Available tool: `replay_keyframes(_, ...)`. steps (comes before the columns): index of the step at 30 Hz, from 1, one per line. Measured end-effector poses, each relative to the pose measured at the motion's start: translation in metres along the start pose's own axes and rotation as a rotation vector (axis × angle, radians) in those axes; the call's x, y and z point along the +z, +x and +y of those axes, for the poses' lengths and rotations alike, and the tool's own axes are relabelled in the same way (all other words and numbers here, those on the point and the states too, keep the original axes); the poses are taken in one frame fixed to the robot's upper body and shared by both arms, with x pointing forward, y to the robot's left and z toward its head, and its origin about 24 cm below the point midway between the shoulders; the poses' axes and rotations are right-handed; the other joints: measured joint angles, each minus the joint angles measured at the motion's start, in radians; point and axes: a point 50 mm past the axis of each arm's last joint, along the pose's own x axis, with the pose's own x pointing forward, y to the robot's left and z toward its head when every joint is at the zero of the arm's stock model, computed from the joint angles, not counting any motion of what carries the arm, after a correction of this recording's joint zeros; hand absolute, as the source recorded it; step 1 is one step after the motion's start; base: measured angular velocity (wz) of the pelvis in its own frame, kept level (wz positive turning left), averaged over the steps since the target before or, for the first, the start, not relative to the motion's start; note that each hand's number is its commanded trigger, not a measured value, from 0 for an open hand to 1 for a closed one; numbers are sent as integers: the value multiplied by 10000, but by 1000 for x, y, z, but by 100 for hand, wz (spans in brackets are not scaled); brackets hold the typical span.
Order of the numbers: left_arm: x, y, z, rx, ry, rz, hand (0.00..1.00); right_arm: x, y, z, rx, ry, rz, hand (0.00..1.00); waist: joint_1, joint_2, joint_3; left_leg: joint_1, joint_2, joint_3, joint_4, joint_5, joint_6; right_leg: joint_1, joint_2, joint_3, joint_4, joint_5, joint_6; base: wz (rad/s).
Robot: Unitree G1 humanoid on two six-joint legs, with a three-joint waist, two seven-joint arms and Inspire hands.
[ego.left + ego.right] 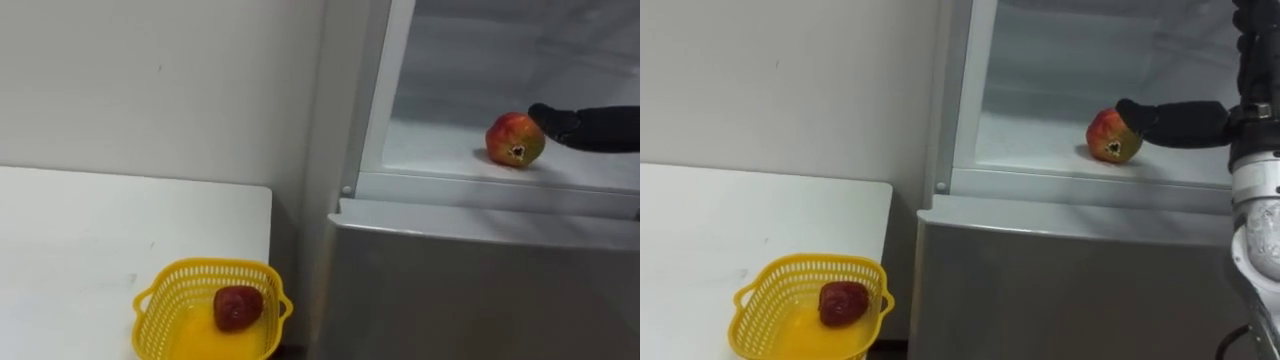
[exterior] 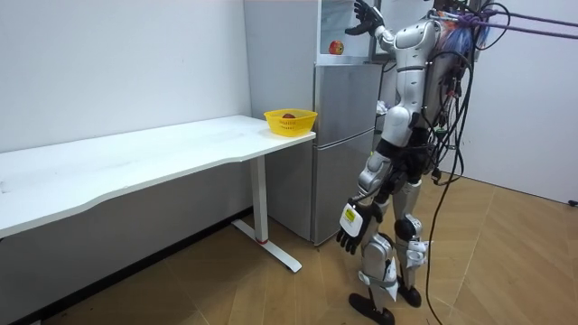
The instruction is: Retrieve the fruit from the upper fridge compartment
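Red and yellow, the round fruit (image 1: 516, 139) sits on the white shelf (image 1: 440, 150) in the open top part of the fridge (image 1: 480, 290), close to the front edge, so it is easy to reach. The right hand (image 1: 562, 123) is up inside, its dark fingers stretched out near the fruit and not wrapped round it. I think the grab is about to start. The yellow basket (image 1: 160, 290) waits on the white table (image 1: 90, 220) beside the fridge with one dark red fruit (image 1: 238, 306) in it, likely the place for this one too. The left hand (image 2: 350, 236) hangs loose by the robot's leg, holding nothing.
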Motion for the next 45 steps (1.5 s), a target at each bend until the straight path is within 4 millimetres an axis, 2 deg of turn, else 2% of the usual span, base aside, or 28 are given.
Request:
replay_keyframes(6, -2, -1, 1, 53, 2, 60, 0, -4, 6, 1, 202, 375, 402, 0, 21, 29, 19, -171, -2, -128, 123, -1, -1, -50, 2, -137, 0, 0, 0, 6)
replay_keyframes(11, 2, 0, 3, 106, -53, 51, 0, -19, 15, 4, 350, 348, 1339, 0, 91, 67, 31, -264, 4, -167, 171, 1, -3, -121, 9, -156, 12, 10, -17, 1)
replay_keyframes(13, 2, -1, 5, 170, -196, 100, 0, -22, 15, 5, 430, 297, 1496, 0, 99, 70, -7, -358, 4, -207, 204, 2, -4, -189, 12, -175, 15, 10, -17, 6)
replay_keyframes(16, 2, -1, 7, 231, -198, 126, 0, -28, 16, 6, 650, 167, 1765, 0, 120, 76, -11, -396, -5, -259, 269, 9, -10, -249, 3, -258, 36, 10, -18, 5)
replay_keyframes(22, 3, -2, 8, 298, -183, -12, 0, -42, 16, 4, 1267, -632, 2491, 0, 254, 77, -10, -426, -15, -288, 262, 9, -10, -258, -14, -439, 49, 10, -17, 3)
replay_keyframes(35, 0, -2, 7, 257, -193, 193, 0, -48, 13, 6, 2027, -698, 2842, 0, 255, 79, -8, -504, -6, -284, 250, 9, -10, -269, -16, -485, 49, 10, -18, 0)
replay_keyframes(45, 1, -2, 7, 275, -227, 204, 0, -63, 10, -1, 2088, -305, 3606, 0, 320, 114, 18, -513, 5, -306, 316, 9, -9, -263, -34, -545, 118, 12, -20, 0)
